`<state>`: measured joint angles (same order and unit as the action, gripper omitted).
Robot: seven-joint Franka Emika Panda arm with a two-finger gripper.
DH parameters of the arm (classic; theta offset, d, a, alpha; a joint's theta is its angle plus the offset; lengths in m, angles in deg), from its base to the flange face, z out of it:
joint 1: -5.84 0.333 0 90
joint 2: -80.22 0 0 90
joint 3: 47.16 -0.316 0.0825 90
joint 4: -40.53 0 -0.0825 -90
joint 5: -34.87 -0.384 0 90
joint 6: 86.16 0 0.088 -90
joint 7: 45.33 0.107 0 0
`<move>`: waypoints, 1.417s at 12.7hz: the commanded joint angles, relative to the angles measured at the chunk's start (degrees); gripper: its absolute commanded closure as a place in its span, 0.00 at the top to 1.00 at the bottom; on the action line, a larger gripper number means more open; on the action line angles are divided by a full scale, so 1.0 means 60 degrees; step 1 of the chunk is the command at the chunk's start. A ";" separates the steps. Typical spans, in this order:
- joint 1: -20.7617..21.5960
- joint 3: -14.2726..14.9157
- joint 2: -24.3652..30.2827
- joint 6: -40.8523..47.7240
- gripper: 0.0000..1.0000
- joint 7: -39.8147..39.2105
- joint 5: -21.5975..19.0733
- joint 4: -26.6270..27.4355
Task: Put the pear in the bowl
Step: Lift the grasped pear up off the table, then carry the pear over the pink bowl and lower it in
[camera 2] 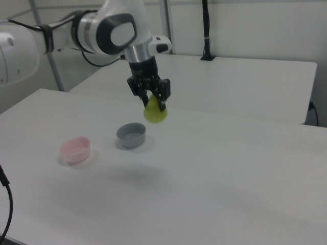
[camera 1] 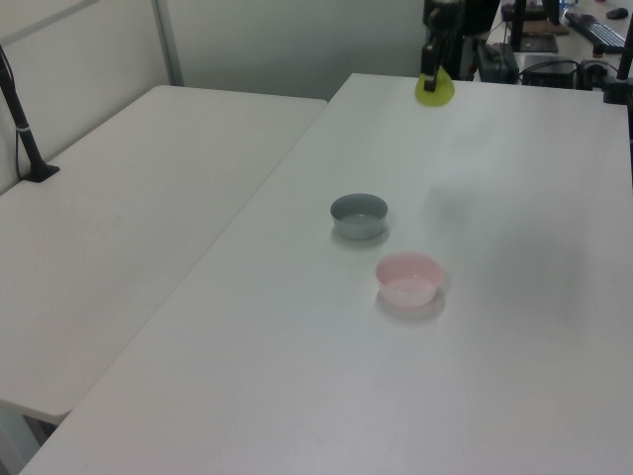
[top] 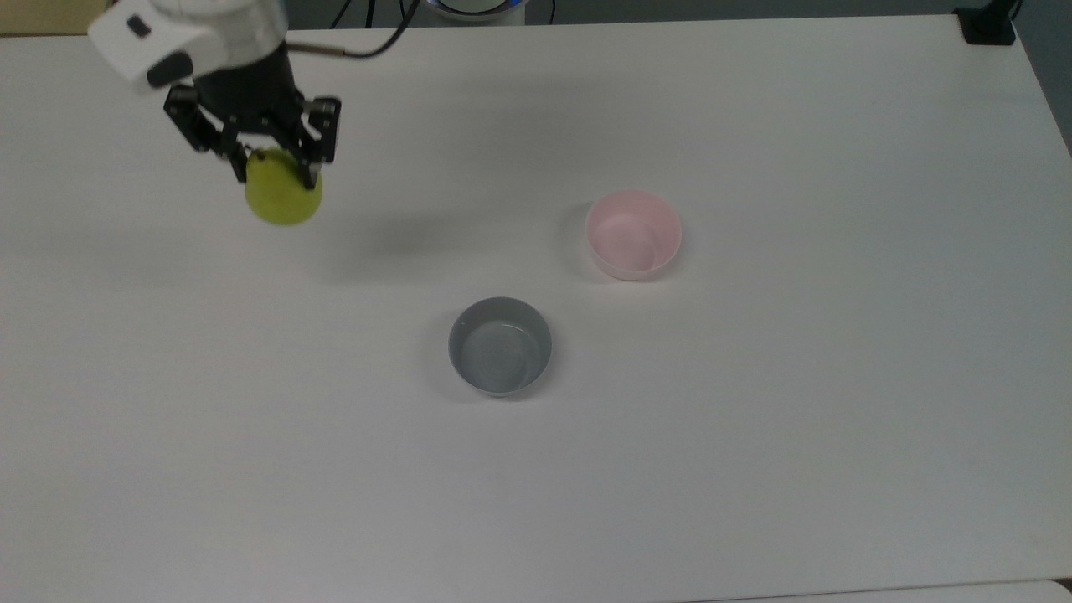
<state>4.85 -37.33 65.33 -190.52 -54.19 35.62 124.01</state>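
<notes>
Your gripper (top: 272,167) is clamped on the pear (top: 283,198), with the black fingers pinching its upper part and the rounded yellow-green body hanging below them. In the right view you can see the pear (camera 2: 155,112) held well clear of the white table (camera 2: 214,168), its soft shadow lying on the surface below. The gripper (camera 2: 150,98) points straight down from the arm's wrist. The pink bowl (top: 633,234) sits upright and empty on the table, far toward the top view's right of the pear. The grey bowl (top: 500,345) stands near the pink one, lower and further to the top view's left, also empty. In the left view the pear (camera 1: 434,90) hangs over the far end of the table, well beyond both bowls, with the grey bowl (camera 1: 359,215) nearer to it than the pink bowl (camera 1: 408,278)
</notes>
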 commanded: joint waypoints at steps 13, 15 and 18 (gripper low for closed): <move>0.3078 0.0016 0.2892 0.1529 0.20 0.0494 -0.0579 0.2330; 0.3386 0.0002 0.2892 0.0772 0.24 0.0831 -0.0681 0.2811; 0.3432 -0.0363 0.2906 -0.0870 0.28 0.1051 -0.1048 0.3793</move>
<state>24.75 -38.01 80.45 -187.37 -50.10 30.79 139.48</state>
